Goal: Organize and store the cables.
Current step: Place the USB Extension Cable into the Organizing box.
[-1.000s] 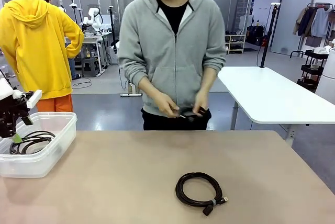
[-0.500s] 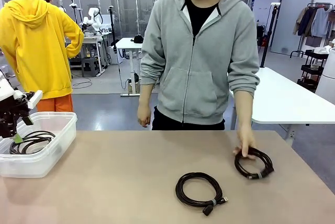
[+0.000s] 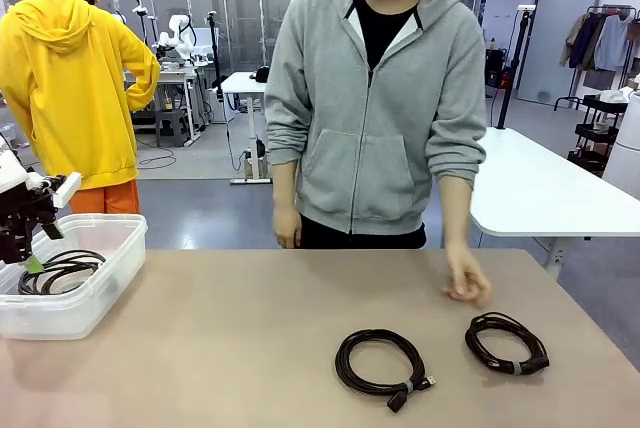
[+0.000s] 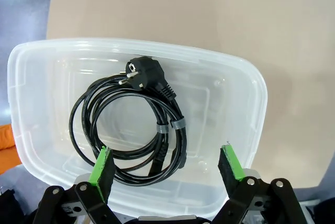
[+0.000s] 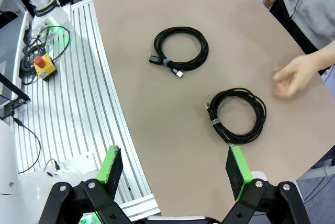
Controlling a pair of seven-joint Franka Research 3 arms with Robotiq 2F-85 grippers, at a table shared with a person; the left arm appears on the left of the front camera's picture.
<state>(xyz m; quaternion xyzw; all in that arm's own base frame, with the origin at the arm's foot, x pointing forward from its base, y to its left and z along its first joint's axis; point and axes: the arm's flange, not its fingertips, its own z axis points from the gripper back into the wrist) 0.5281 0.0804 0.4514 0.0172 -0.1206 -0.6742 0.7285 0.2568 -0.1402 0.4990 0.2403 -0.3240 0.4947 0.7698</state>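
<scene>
Right now we are holding both sets of jaws wide and empty. Our left jaws are hanging over the clear bin, where two coiled cables are lying. Two more are lying apart on the worktop: a near cable and, at its three o'clock, a far cable. The person's hand is showing at the far cable's eleven o'clock.

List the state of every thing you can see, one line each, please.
Plastic bin, lidless, holding two cables.
Cables in bin, coiled, banded.
Middle cable, coiled, banded, lying on table.
Right cable, coiled, banded, lying on table.
Left pincer, open, empty, above bin.
Right pincer, open, empty, above table.
Person's hand, empty, near right cable.
</scene>
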